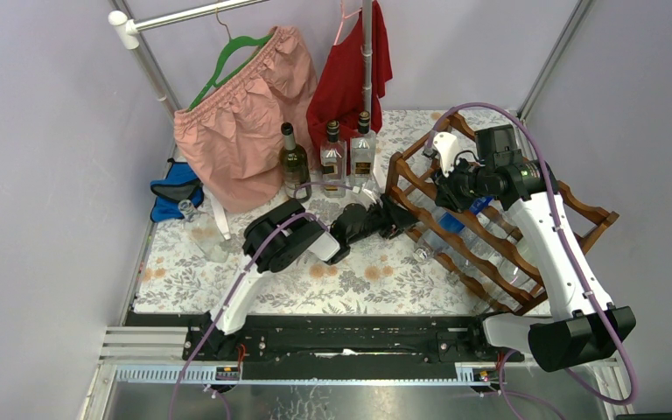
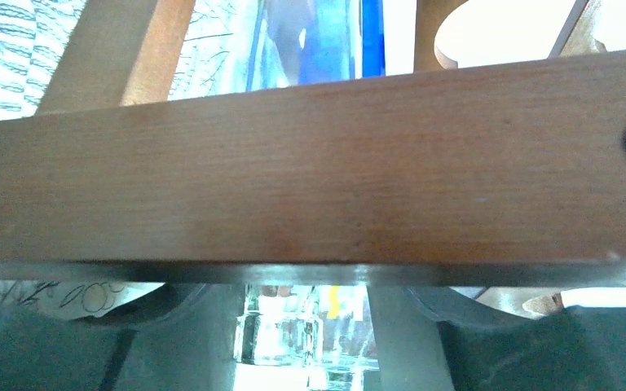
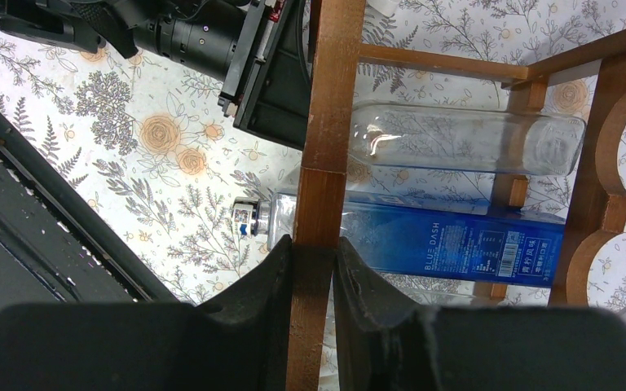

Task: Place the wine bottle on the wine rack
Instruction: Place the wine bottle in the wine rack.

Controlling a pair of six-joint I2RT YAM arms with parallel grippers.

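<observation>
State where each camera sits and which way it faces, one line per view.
Top external: above and behind the bases, looking down on the table; left arm and right arm reach the rack.
Left wrist: tight against a rack rail filling the view; its dark fingers blur along the bottom.
Right wrist: over the rack, looking down at a blue bottle; the right pincer clamps the rack.
Shared: top and right wrist views both show the left arm.

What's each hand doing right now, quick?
Left hand: partly open around a clear bottle; whether it grips cannot be told.
Right hand: closed on a rail of the wine rack.
</observation>
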